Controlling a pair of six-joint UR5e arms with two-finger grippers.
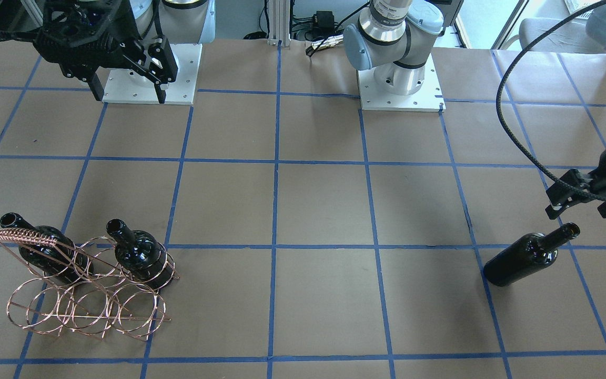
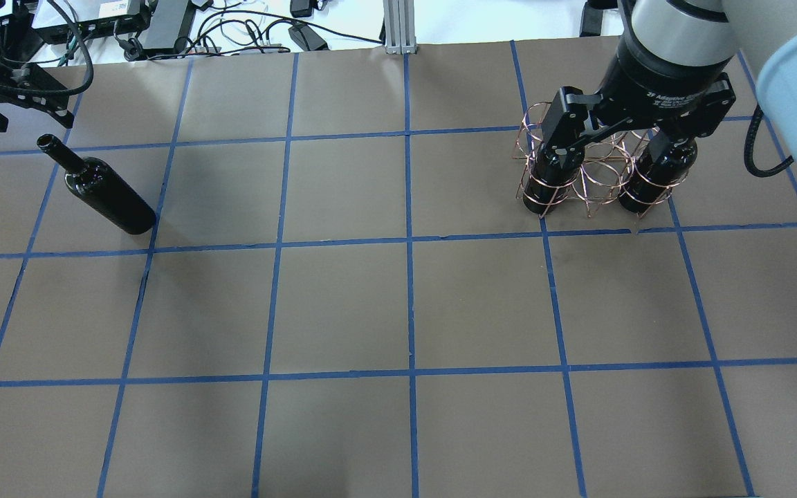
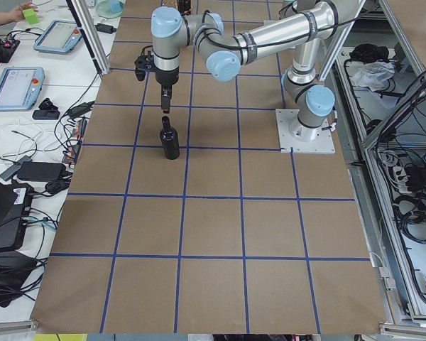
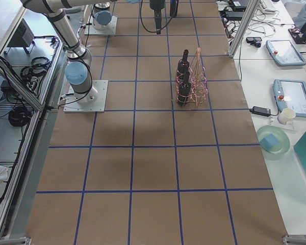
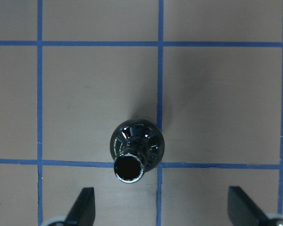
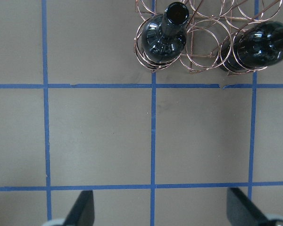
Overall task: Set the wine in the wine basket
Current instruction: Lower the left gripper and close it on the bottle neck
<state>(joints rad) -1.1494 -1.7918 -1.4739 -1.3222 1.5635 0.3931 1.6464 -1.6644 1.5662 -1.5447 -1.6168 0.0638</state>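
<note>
A loose black wine bottle (image 1: 528, 258) stands upright on the table on my left side; it also shows in the overhead view (image 2: 106, 196) and from above in the left wrist view (image 5: 136, 148). My left gripper (image 1: 585, 209) is open and empty, hovering above the bottle, slightly off from its mouth (image 5: 162, 207). The copper wire wine basket (image 1: 90, 300) stands on my right side (image 2: 599, 176) and holds two black bottles (image 1: 137, 255) (image 1: 45, 250). My right gripper (image 1: 128, 92) is open and empty, raised high over the table beside the basket (image 6: 203, 52).
The table (image 2: 343, 304) is brown paper with a blue tape grid. Both arm bases (image 1: 400, 79) sit at its robot side. Cables and boxes (image 2: 163, 21) lie beyond the far edge. Side tables hold tablets and cups (image 4: 285, 117).
</note>
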